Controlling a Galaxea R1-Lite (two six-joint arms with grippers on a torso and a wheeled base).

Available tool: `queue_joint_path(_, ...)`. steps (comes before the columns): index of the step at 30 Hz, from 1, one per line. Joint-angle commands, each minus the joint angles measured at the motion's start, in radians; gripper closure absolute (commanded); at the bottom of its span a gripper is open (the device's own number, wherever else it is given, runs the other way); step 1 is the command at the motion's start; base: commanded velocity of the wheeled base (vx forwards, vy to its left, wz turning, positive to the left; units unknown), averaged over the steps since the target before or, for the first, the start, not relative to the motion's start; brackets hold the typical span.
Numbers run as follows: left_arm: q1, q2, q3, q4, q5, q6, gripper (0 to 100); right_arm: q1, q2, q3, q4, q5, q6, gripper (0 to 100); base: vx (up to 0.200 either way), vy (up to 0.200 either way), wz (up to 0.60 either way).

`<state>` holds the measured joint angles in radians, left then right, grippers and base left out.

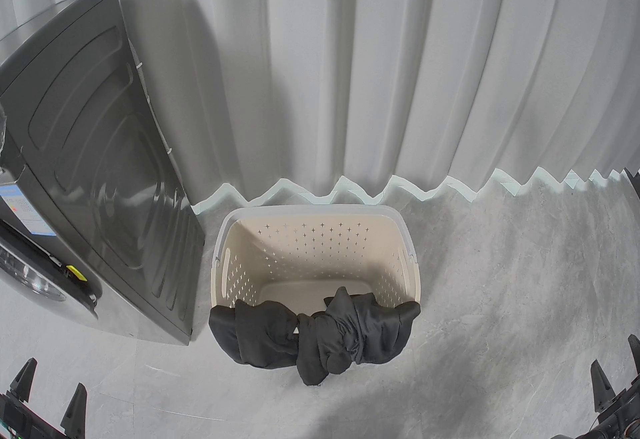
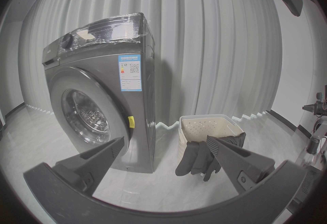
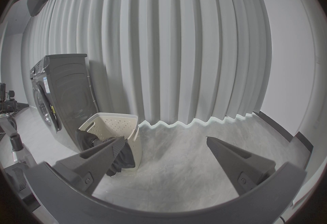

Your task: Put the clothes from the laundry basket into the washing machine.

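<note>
pick-up not yet begun — dark clothes (image 1: 313, 334) drape the rim of the laundry basket (image 1: 307, 210), washing machine (image 1: 100, 160) just beside it. left gripper (image 2: 165, 139) and right gripper (image 3: 165, 139) sit short of the basket, jaws apart; next, 1 must clamp the fabric.

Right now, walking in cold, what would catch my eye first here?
A black garment slung over the near rim of a cream basket stands out most. Just to the left of it stands a grey washer, with a white curtain behind both. Low at either side, the left claw and the right claw are open and hold nothing.
</note>
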<state>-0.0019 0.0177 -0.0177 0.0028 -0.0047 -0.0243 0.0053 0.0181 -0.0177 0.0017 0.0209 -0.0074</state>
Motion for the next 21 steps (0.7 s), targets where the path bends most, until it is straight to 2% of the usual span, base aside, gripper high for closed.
queue_joint_path(1,-0.001,-0.018,0.015,0.0,0.0,0.0,0,0.001,-0.017,0.016,0.0,0.001,0.0,0,-0.2,0.0,0.0)
queue_joint_path(8,-0.001,-0.018,0.015,0.0,0.0,-0.002,0,0.001,-0.017,0.016,0.0,0.001,0.001,0,-0.2,0.0,0.0)
queue_joint_path(21,0.0,-0.018,0.015,-0.001,0.0,0.0,0,0.001,-0.017,0.016,0.0,0.001,0.0,0,0.0,0.0,0.0)
